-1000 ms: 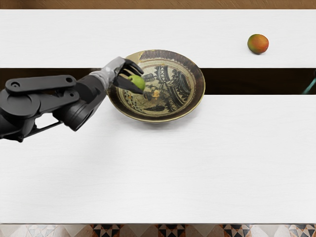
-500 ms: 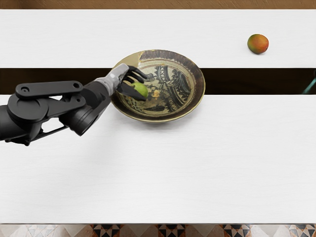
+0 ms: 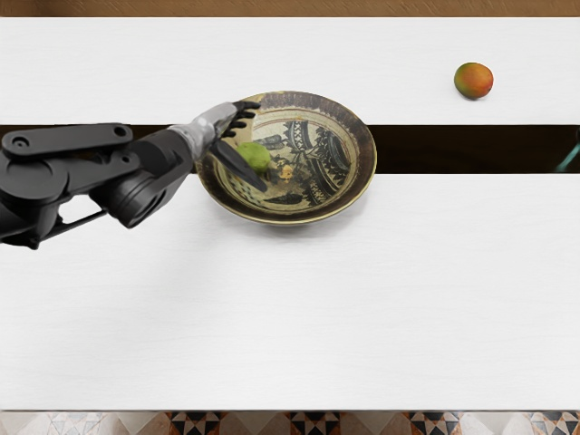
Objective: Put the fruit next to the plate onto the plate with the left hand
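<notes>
A small green fruit (image 3: 256,156) lies inside the patterned brown plate (image 3: 349,118), on its left half. My left hand (image 3: 237,138) hovers over the plate's left rim with its fingers spread apart, holding nothing. The thumb reaches down just left of the fruit and the other fingers (image 3: 243,111) point away above it. The dark left arm (image 3: 82,177) comes in from the left edge.
A red-green mango (image 3: 473,80) lies on the far right of the white table (image 3: 362,299). A dark gap (image 3: 453,149) runs across the table behind the plate. A teal object (image 3: 571,156) shows at the right edge.
The left hand carried the green fruit further over the plate, then spread its fingers and let it go. The fruit now rests in the plate and the arm has pulled slightly left.
</notes>
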